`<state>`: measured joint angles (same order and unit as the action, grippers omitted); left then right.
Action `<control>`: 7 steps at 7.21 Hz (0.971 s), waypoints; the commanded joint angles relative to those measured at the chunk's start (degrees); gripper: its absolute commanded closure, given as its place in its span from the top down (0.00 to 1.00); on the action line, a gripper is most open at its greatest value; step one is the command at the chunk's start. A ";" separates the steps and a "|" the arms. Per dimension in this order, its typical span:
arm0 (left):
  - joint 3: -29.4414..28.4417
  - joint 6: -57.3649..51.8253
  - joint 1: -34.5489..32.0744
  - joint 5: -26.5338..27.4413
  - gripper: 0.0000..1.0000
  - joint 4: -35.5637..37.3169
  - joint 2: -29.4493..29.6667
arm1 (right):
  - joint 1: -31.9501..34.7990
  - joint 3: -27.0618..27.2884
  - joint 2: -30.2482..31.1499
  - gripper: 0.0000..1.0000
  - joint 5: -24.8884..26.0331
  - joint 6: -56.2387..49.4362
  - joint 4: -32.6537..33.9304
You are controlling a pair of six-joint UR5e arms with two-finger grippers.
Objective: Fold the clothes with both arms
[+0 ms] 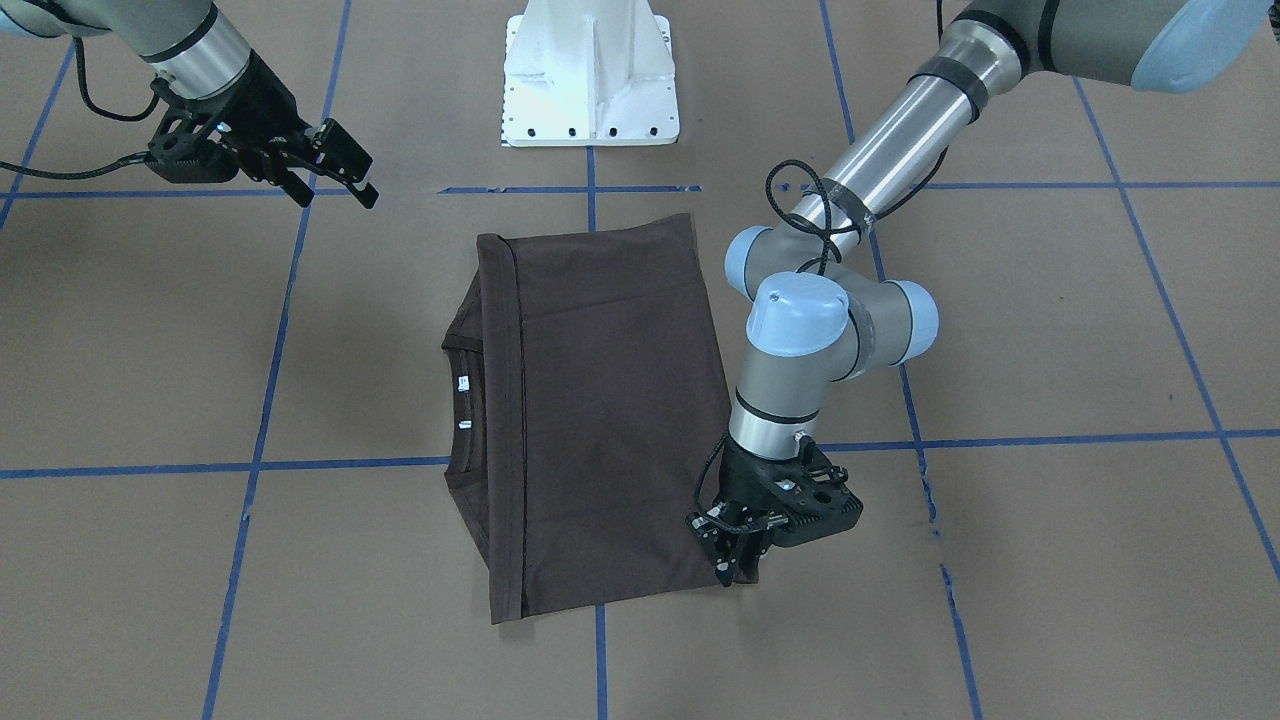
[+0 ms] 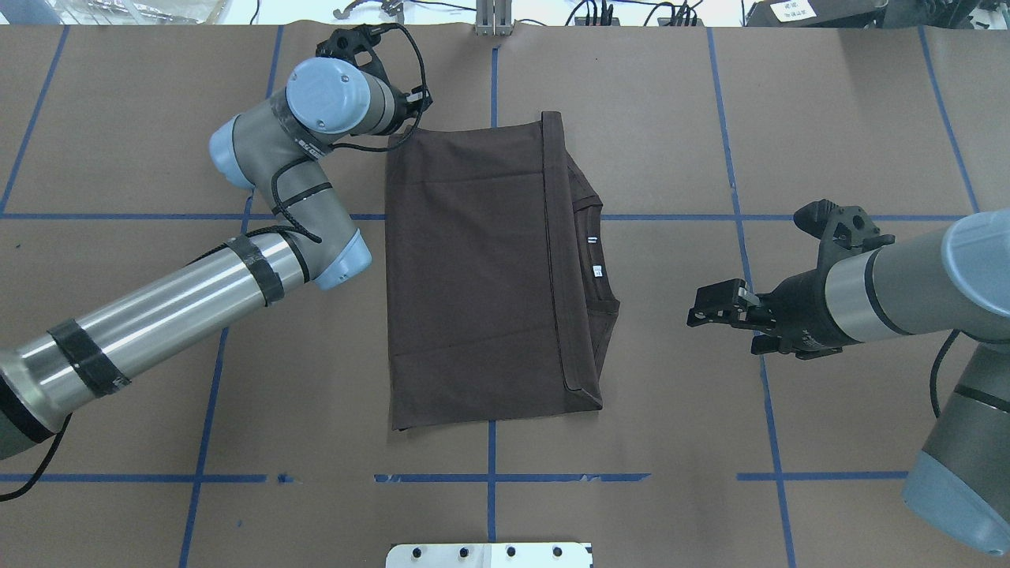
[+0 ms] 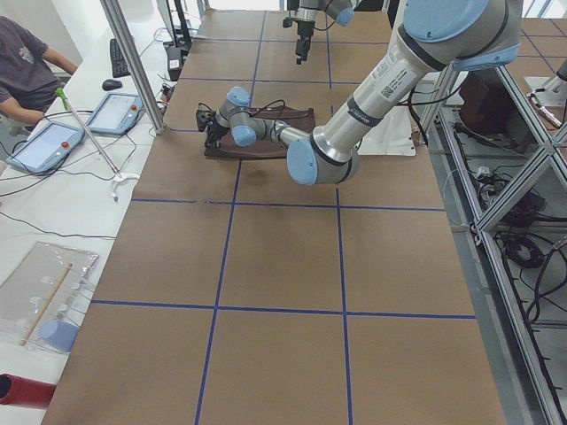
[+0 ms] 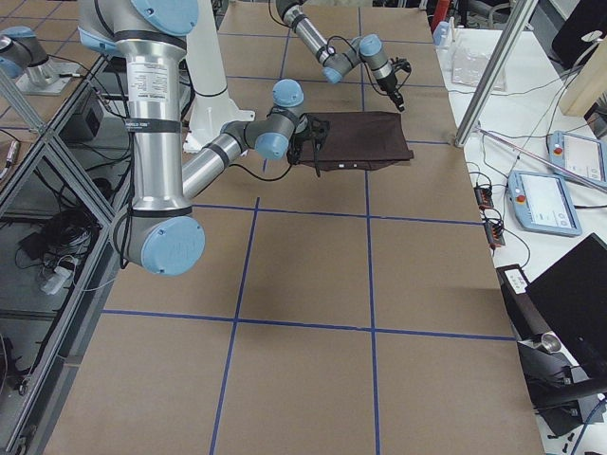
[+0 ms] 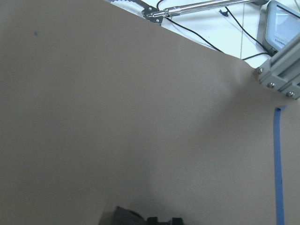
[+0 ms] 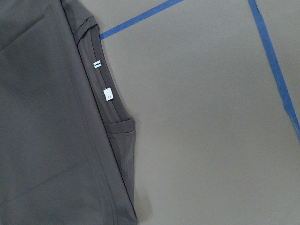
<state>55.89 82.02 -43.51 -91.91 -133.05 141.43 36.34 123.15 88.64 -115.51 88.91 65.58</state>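
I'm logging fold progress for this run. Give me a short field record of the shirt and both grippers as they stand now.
garment: dark brown T-shirt, folded into a rectangle, flat on the table
collar: exposed along the edge on the right arm's side, white labels showing
left arm: left gripper down at the shirt's far corner on its own side; cannot tell if it grips
right arm: right gripper open, apart from the shirt, holding nothing

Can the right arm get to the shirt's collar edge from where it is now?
Probably yes. The right gripper hangs open, facing the collar of the shirt, with only bare table between them. The left arm is at the shirt's opposite side.
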 commanded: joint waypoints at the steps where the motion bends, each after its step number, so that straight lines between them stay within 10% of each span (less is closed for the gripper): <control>1: 7.86 -1.51 -3.41 -8.83 1.00 8.09 -0.19 | -0.48 -3.16 -2.66 1.00 1.08 -0.57 1.29; 4: 44.59 -7.39 -2.64 -9.86 1.00 32.50 -16.04 | -8.36 -8.26 -19.75 1.00 9.58 -9.62 22.84; 7: 54.84 -6.52 2.63 -10.57 1.00 40.50 -17.77 | -13.74 -16.15 -28.87 1.00 11.80 -13.05 30.48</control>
<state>107.75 75.19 -42.41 -102.32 -94.58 124.31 24.61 110.75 62.34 -104.36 76.97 94.38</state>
